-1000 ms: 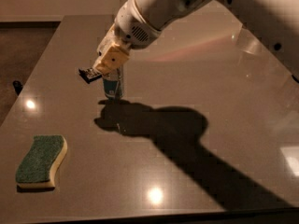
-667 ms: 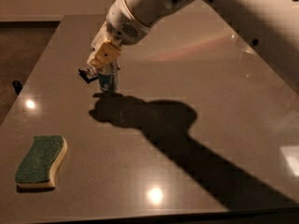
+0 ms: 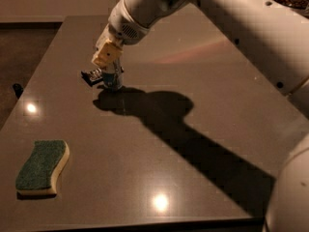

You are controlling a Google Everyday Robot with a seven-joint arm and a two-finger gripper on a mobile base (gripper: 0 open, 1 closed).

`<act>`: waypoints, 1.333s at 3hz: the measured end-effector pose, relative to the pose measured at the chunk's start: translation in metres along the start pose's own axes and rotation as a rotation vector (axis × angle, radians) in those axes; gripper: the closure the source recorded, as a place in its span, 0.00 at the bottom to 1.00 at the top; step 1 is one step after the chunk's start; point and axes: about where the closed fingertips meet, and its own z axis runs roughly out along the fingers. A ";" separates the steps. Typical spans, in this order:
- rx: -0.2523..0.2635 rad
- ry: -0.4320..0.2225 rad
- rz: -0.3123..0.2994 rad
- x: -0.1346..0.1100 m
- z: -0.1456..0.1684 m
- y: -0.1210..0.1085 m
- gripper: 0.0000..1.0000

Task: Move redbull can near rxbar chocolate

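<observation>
The redbull can point(image 3: 112, 80) stands upright on the dark table point(image 3: 193, 81), left of middle. My gripper point(image 3: 109, 67) comes down on it from above and is opening around its upper part, which it hides. The rxbar chocolate point(image 3: 91, 76), a small black bar, lies flat right beside the can on its left, touching or almost touching it.
A green-and-yellow sponge point(image 3: 41, 167) lies near the table's front left corner. My white arm point(image 3: 231, 23) reaches in from the upper right and casts a wide shadow across the middle of the table. The left table edge runs close to the bar.
My gripper has carried the can to the left and slightly back, so it now stands next to the black bar.
</observation>
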 end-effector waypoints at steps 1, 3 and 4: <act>-0.002 0.001 0.006 0.002 0.011 -0.009 0.61; -0.014 0.002 0.005 0.000 0.024 -0.013 0.07; -0.016 0.002 0.005 0.000 0.025 -0.013 0.00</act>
